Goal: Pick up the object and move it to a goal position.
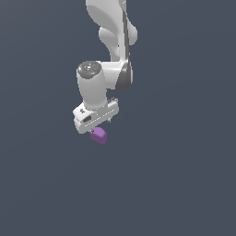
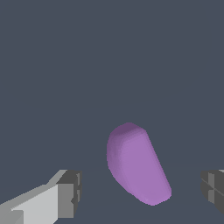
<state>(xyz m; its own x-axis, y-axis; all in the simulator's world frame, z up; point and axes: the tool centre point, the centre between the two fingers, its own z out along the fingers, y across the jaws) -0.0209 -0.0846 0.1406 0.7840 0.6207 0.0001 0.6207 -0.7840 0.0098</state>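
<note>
Exterior view: you see the white arm (image 1: 108, 50) coming down from the upper edge of the picture, its gripper (image 1: 97, 129) pointing downward near the middle.
Object: the purple lump (image 1: 98, 135) sits just under the gripper's white body, partly covered by it, with its lower end sticking out toward the exterior view's right.
Wrist view: the lump (image 2: 136, 164) lies between the two fingers (image 2: 65, 194), tilted, its narrower rounded end farther from the camera and its broader end nearer.
Pincer: you have the jaws spread apart; a strip of bare floor shows between the lump and each dark finger pad, so neither pad touches it.
Finger gaps: the gap to the pad at the picture's edge (image 2: 213, 188) looks somewhat narrower than the gap to the other pad.
Open room: you have bare ground on every side of the lump in both views; nothing else stands near it.
Edges: no rim, wall or border of the ground shows in either view.
Surface: a flat, plain slate-grey ground (image 1: 184, 184) fills both pictures, evenly lit.
Contact with ground: you cannot tell from these views whether the lump rests on the surface or is slightly off it.
</note>
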